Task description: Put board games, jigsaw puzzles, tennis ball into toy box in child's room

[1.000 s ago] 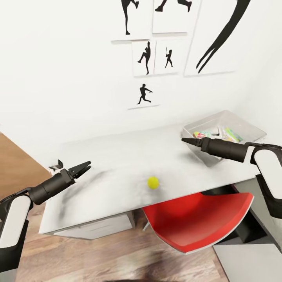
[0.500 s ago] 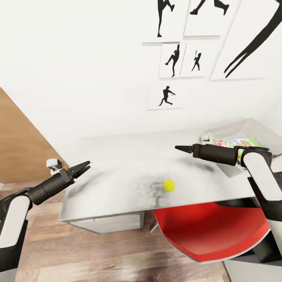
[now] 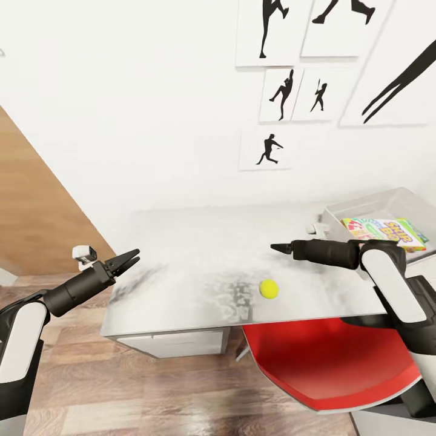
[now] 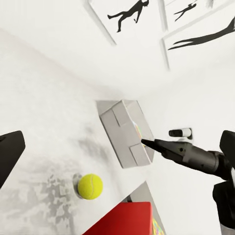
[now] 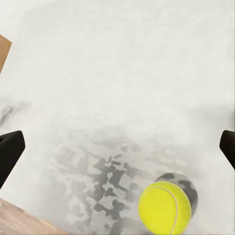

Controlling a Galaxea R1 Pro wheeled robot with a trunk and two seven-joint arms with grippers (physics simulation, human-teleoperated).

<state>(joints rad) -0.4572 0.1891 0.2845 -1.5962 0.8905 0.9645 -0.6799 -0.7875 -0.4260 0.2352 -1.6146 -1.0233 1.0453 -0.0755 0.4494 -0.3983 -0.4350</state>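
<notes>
The yellow-green tennis ball [image 3: 269, 289] lies on the white table [image 3: 200, 242] close to its front edge, and also shows as the ball [image 4: 90, 186] and the ball [image 5: 164, 207]. My right gripper [image 3: 276, 247] hovers just behind and above it, open, with its fingers [image 5: 10, 152] spread wide and nothing between them. The light grey toy box [image 3: 396, 198] stands at the table's right end with the Skip-Bo board game [image 3: 387, 233] lying inside. My left gripper [image 3: 134, 255] is open over the table's left end, far from the ball.
A red chair [image 3: 330, 363] is tucked under the table's front edge below the ball. White drawers [image 3: 175, 342] sit beneath the table. A wooden panel [image 3: 36, 206] stands at the left. Silhouette pictures [image 3: 266, 148] hang on the white wall.
The camera has turned, so the whole scene has slid right. My right gripper has drawn back from the toy box to near the ball. The left arm has held still.
</notes>
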